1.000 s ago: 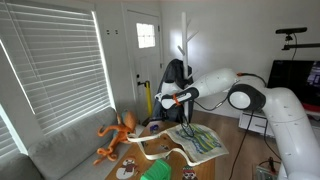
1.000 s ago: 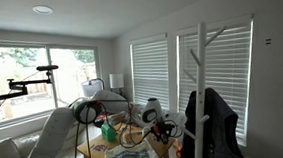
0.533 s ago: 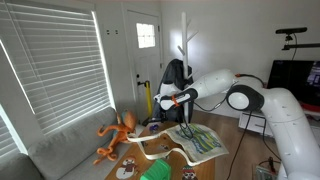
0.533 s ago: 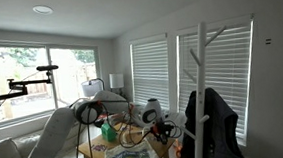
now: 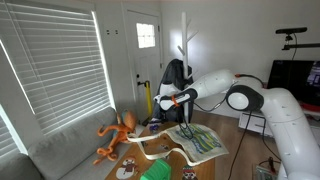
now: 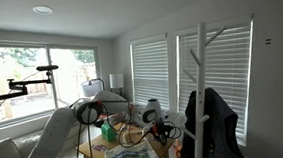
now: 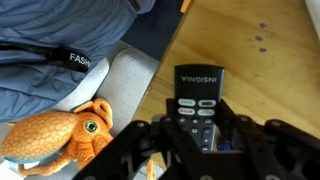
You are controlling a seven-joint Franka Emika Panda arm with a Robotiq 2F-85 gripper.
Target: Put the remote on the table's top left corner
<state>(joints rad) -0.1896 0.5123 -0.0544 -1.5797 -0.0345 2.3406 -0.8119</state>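
The black jaws are closed on the near end of the remote point(image 7: 198, 95) in the wrist view, its INSIGNIA label at the far end. Beyond it lies brown wood; whether desk or floor, I cannot tell. Left of it sit an orange toy octopus point(image 7: 58, 135), a grey cushion point(image 7: 125, 85) and, farther off, a dark blue garment point(image 7: 50, 40). In an exterior view the white arm point(image 5: 215, 85) holds the jaws in the air near the far end of the cluttered desk point(image 5: 208, 166), by a black jacket point(image 5: 175, 72)

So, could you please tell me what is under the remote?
Brown wood surface shows beneath the remote; the end effector covers its lower end.
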